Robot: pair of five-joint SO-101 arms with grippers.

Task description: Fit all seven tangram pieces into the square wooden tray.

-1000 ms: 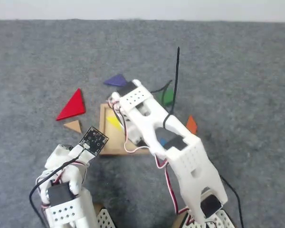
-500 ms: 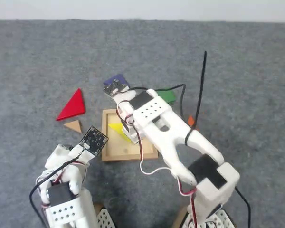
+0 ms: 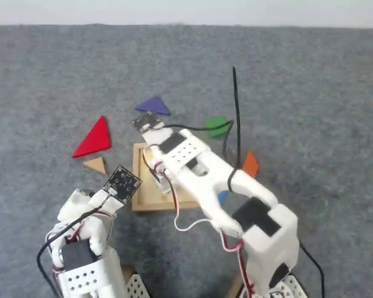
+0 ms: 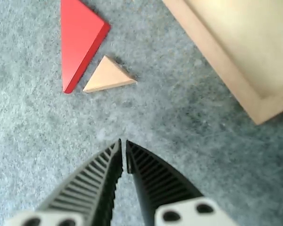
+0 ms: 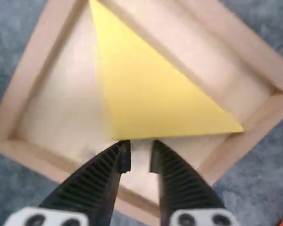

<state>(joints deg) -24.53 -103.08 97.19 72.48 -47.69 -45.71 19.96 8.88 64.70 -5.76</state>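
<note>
The square wooden tray (image 3: 138,197) lies mid-table, with its far corner (image 5: 269,101) in the right wrist view. A yellow triangle (image 5: 146,94) lies flat inside it. My right gripper (image 5: 137,155) hangs low over the tray floor at the triangle's edge, its fingers slightly open with nothing between them. The right arm (image 3: 193,167) covers most of the tray from above. My left gripper (image 4: 123,143) is shut and empty over the carpet, short of a small tan triangle (image 4: 106,77) and a big red triangle (image 4: 80,37). The tray's corner (image 4: 254,106) lies beside it.
On the grey carpet around the tray lie a red triangle (image 3: 94,138), a tan triangle (image 3: 96,164), a purple triangle (image 3: 154,105), a green piece (image 3: 217,126), an orange piece (image 3: 251,164) and a blue piece (image 3: 222,197) partly under the right arm.
The right arm has shifted over the tray, now hiding the yellow triangle in the high view. The left arm has kept still.
</note>
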